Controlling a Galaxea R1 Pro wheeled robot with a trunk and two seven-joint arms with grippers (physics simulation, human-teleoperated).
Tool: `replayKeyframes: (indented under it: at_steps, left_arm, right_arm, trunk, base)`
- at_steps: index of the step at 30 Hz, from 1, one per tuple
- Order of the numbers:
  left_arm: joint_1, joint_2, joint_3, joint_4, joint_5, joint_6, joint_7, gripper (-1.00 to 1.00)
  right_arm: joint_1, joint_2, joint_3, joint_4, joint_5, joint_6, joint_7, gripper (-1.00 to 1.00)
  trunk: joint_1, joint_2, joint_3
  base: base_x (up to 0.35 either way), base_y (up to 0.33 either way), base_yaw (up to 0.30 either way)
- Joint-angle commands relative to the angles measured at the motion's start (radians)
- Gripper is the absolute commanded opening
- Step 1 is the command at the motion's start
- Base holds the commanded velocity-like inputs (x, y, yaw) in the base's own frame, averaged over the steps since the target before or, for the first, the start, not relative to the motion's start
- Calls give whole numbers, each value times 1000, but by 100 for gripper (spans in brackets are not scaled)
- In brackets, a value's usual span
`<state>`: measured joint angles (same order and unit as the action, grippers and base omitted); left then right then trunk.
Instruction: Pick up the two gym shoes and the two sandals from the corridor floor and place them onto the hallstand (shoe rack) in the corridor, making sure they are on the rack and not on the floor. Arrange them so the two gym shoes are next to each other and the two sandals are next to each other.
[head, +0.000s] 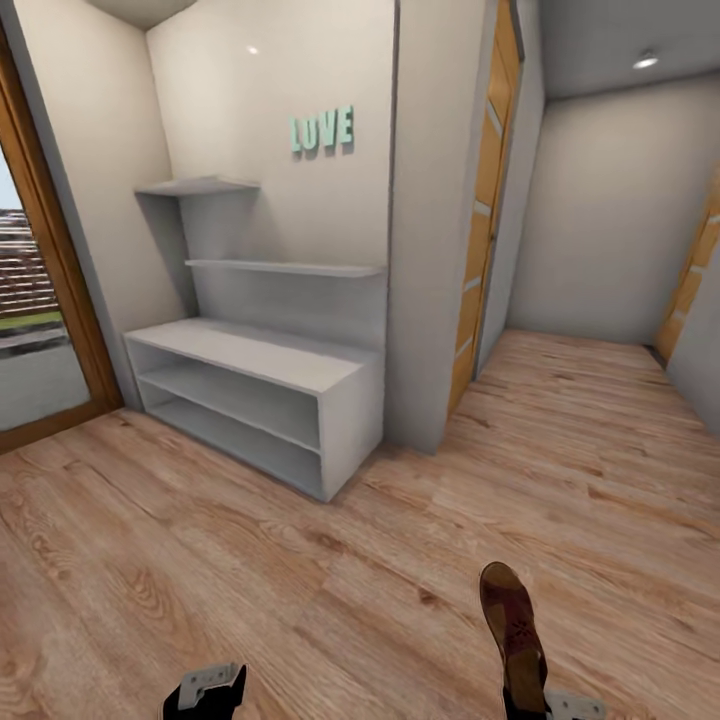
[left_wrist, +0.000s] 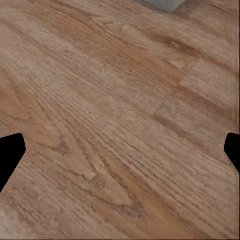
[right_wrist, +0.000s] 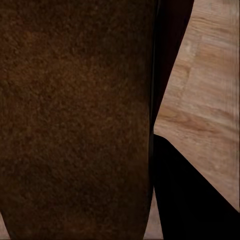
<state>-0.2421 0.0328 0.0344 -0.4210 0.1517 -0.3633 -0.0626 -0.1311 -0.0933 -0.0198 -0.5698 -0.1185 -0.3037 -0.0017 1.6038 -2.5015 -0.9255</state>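
- In the head view, we saw one dark brown sandal (head: 512, 625) at the lower right of the frame, its heel end down at the right gripper (head: 545, 705) and its toe pointing up the frame, above the wood-plank floor (head: 300, 560).
- The right wrist view put the sandal (right_wrist: 75, 120) right against the camera: its brown leather covered the left and middle of the frame, a black finger (right_wrist: 185, 195) lay just beside its edge at the lower right, and a strip of floor (right_wrist: 210, 100) showed at the right.
- We took the right gripper to be clenched on the sandal, since the sandal stood lifted from its end at the gripper.
- The left gripper (head: 207, 692) sat at the bottom edge of the head view, left of centre, with nothing in it.
- The left wrist view showed its two black fingertips (left_wrist: 10, 152) far apart at the left and right edges, released, with bare planks (left_wrist: 120, 125) between them.
- The head view gave us the hallstand (head: 255, 395): a pale grey bench with two long open shelves at the middle left, a back panel with two staggered upper shelves, and mint "LOVE" letters (head: 322, 131) on the wall above.
- A grey corner (left_wrist: 162, 4) at the top edge of the left wrist view belonged to the hallstand.
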Motion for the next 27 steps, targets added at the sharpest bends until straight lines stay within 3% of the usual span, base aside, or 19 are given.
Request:
replayKeyframes:
  at_steps: [1, 20, 27]
  left_arm:
    - [0, 0, 1, 0, 9, -2, -7, 100]
    - [0, -1, 1, 1, 9, -3, -10, 100]
    - [0, -1, 1, 1, 9, -3, -11, 100]
  right_arm:
    - [-1, 0, 2, 1, -12, -3, 0, -100]
    - [-1, -1, 2, -2, -13, -3, 0, -100]
    - [-1, 0, 3, -2, -13, -3, 0, -100]
  trunk:
    - [0, 0, -1]
    - [0, 0, -1]
    - [0, 0, -1]
  base:
    - [0, 0, -283]
    - [3, 3, -283]
    - [88, 188, -283]
